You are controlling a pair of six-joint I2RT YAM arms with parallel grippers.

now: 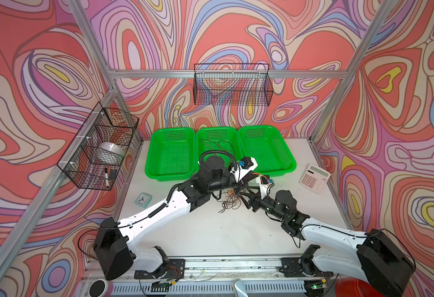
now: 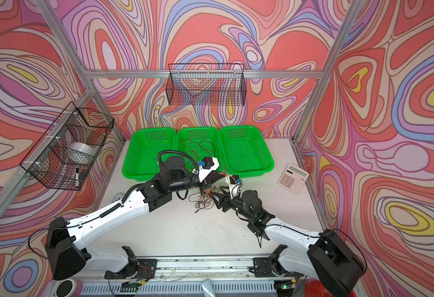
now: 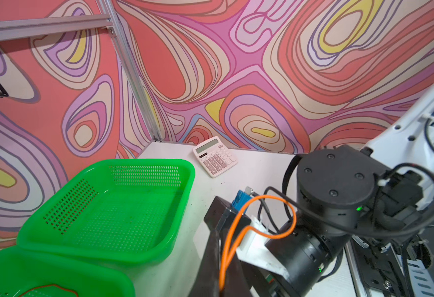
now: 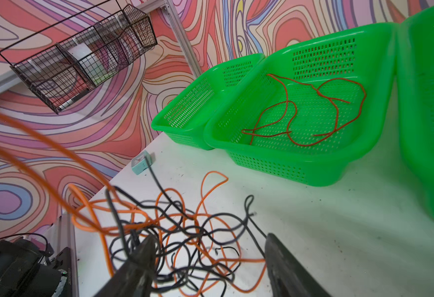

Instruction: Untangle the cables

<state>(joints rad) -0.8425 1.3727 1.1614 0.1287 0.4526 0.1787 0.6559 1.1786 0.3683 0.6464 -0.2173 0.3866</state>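
We see left gripper (image 3: 221,272) clamped on orange cable (image 3: 269,197); right gripper (image 4: 210,237) jaws apart, straddling cables (image 4: 185,228) tangled on table (image 4: 339,218), gripping none; red-brown cable (image 4: 287,108) lies in middle basket (image 4: 380,77).

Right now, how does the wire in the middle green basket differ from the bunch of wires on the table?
Colour: the basket wire is red-brown; the table bunch mixes orange and black.
Layout: the basket wire lies in open loops; the table bunch is a dense knot.
Handling: no hand is at the basket wire; the right hand straddles the table bunch, fingers apart.
Both are thin and bendy.
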